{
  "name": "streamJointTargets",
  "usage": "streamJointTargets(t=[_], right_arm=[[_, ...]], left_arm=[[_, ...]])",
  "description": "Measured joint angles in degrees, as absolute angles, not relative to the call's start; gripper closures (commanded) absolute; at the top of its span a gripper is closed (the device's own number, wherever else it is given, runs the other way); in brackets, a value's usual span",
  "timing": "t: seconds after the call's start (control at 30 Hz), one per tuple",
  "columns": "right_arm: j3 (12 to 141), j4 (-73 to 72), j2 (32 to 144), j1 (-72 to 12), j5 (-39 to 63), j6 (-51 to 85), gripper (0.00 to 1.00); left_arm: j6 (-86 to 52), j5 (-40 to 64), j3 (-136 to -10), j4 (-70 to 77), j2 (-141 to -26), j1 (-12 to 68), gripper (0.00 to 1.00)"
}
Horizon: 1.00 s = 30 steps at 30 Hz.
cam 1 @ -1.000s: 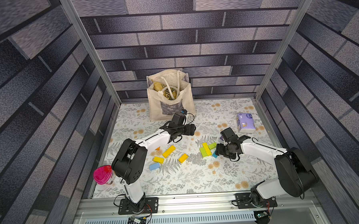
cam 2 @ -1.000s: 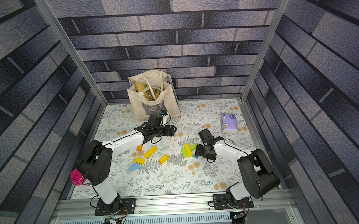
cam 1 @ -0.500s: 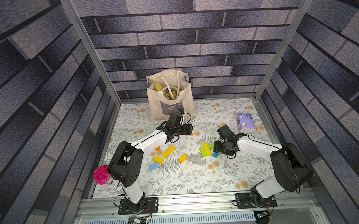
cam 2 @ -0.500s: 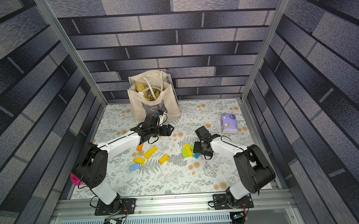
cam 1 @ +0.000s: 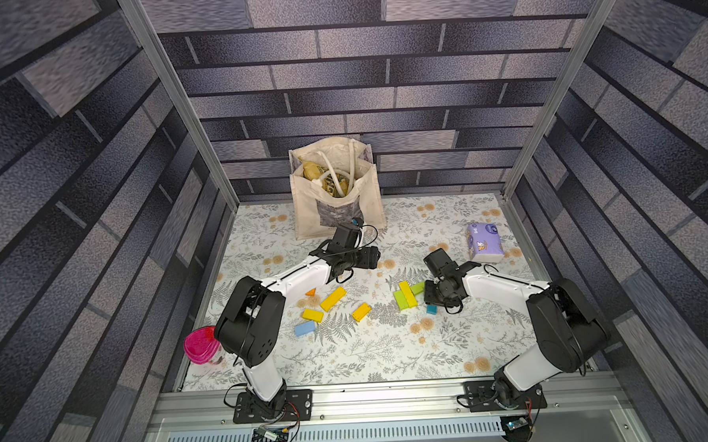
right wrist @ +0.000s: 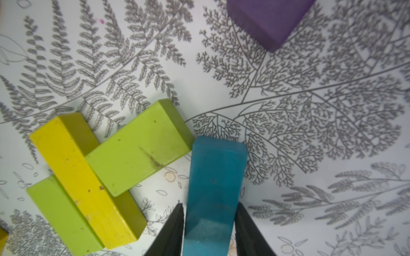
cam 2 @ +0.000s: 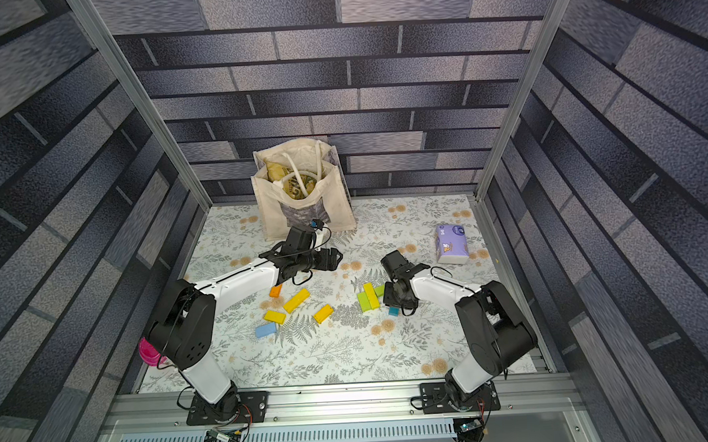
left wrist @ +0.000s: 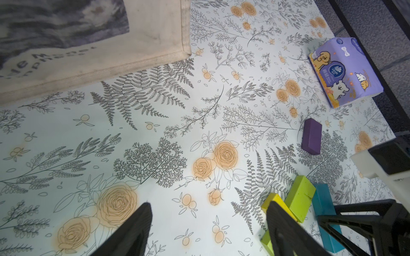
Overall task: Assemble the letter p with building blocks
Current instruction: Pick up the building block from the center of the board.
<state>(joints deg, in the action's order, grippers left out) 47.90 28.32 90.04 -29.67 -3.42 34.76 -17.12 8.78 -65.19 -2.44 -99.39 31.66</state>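
Observation:
The teal block (right wrist: 215, 177) lies flat on the floral mat, and my right gripper (right wrist: 210, 206) is shut on its near end, a finger against each long side. Beside it a long yellow block (right wrist: 82, 177) lies flat between two lime green blocks (right wrist: 137, 148). A purple block (right wrist: 268, 20) lies further off. In both top views my right gripper (cam 1: 433, 298) is low over the teal block (cam 1: 431, 309). My left gripper (left wrist: 208, 204) hangs open and empty above bare mat near the bag. Yellow (cam 1: 333, 299), orange (cam 1: 310, 292) and light blue (cam 1: 304, 329) blocks lie under the left arm.
A canvas tote bag (cam 1: 335, 198) stands at the back centre. A purple tissue pack (cam 1: 484, 242) lies at the back right, near the frame edge. A pink bowl (cam 1: 200, 345) sits at the front left beside the left arm's base.
My right gripper's jaws have narrowed from wide apart onto the teal block. The left arm has shifted only slightly and stays open.

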Motion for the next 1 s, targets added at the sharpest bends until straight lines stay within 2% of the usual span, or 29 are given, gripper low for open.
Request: streamJointTargets(t=[0.17,0.27,0.53,0.77,1.0], right_arm=[[48.2,28.5,90.1,-29.7,-3.4,33.8,0.88],[48.4,28.9,90.1,-29.7,-3.6,32.9,0.94],[55.0,34.4,89.4,-29.7,-7.4,26.2,0.94],[66.7,33.4,89.2,-29.7,-11.6,13.2,0.96],[83.1,32.4,102.6,-29.7,-10.0,-3.6,1.00]], left_arm=[[-16.9,8.8,-65.2,-2.6,-99.5,31.7,0.17],[-16.9,8.7,-65.2,-2.6,-99.5,31.7,0.17],[-16.9,8.3,-64.5,-2.5,-99.5,31.7,0.16],[-16.9,7.5,-62.4,-1.8,-99.3,31.4,0.15],[-16.9,7.3,-61.0,-1.1,-97.0,30.7,0.12]])
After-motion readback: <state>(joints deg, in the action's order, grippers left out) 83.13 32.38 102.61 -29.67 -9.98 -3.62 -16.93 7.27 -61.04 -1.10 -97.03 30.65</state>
